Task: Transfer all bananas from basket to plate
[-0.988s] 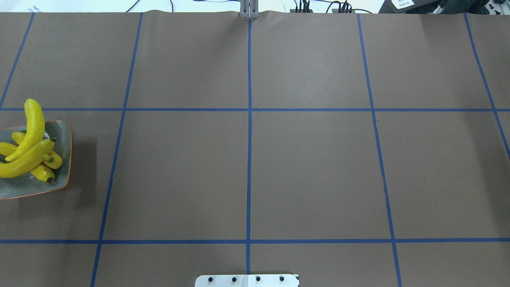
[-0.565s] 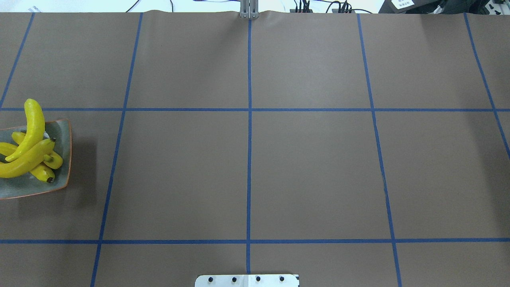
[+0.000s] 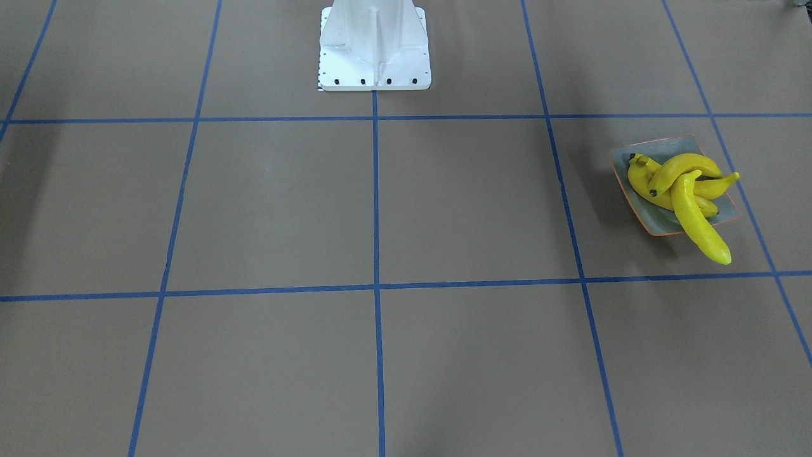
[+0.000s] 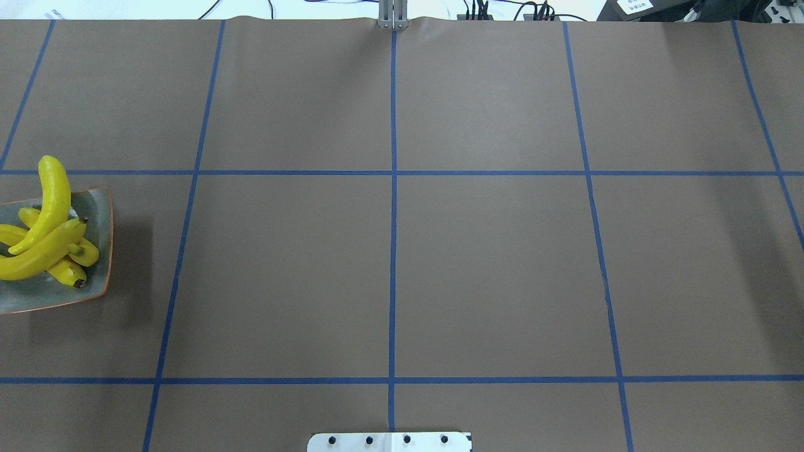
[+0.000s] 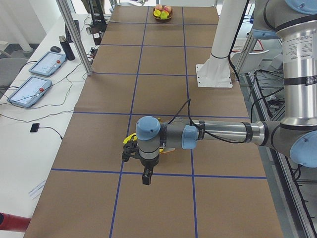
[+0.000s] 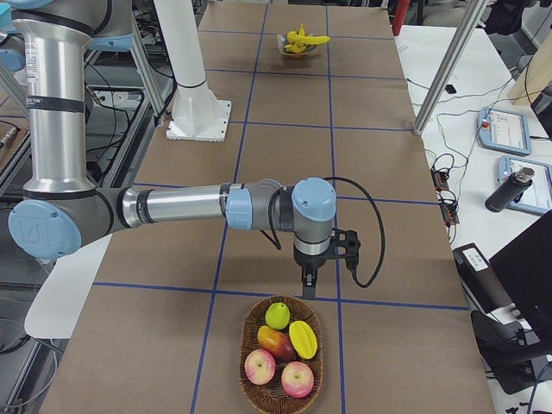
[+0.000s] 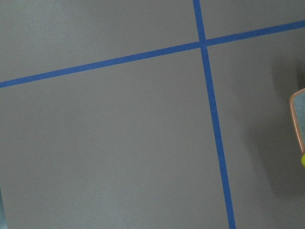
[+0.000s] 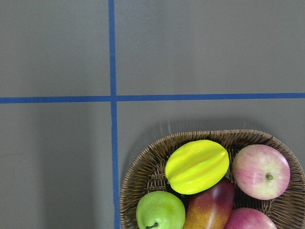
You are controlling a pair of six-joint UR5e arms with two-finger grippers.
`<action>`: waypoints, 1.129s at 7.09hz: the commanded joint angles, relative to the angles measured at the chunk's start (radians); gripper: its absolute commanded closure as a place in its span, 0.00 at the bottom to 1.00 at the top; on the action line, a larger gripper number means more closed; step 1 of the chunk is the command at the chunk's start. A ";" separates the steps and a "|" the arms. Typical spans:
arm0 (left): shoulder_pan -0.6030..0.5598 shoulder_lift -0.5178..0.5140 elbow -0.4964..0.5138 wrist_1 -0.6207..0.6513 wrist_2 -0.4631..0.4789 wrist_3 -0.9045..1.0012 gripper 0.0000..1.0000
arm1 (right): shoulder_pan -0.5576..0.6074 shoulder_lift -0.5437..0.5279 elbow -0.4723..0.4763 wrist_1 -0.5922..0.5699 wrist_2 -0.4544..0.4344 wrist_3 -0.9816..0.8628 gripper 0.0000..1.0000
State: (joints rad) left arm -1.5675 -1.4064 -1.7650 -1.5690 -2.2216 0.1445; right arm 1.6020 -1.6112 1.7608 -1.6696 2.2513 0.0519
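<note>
Bananas, four | piled crosswise on plate at desk left end, one overhanging rim | likely light, stiff, glossy-slick; take mid-length, across the width | left hand, right hand: apart or together, cannot tell

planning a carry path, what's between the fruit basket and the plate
In the exterior right view, the right gripper hangs just past the basket; beyond it there is only bare brown table up to the plate.
</note>
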 commanded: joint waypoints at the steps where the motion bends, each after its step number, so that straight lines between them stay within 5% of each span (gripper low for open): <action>1: 0.000 0.010 -0.002 0.000 0.000 0.000 0.00 | -0.036 0.002 0.022 0.001 0.001 0.034 0.00; 8: 0.000 0.060 -0.027 0.000 0.000 0.001 0.00 | -0.054 0.001 0.026 0.001 0.002 0.036 0.00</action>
State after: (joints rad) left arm -1.5677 -1.3558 -1.7843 -1.5693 -2.2212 0.1445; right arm 1.5481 -1.6105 1.7879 -1.6688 2.2529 0.0875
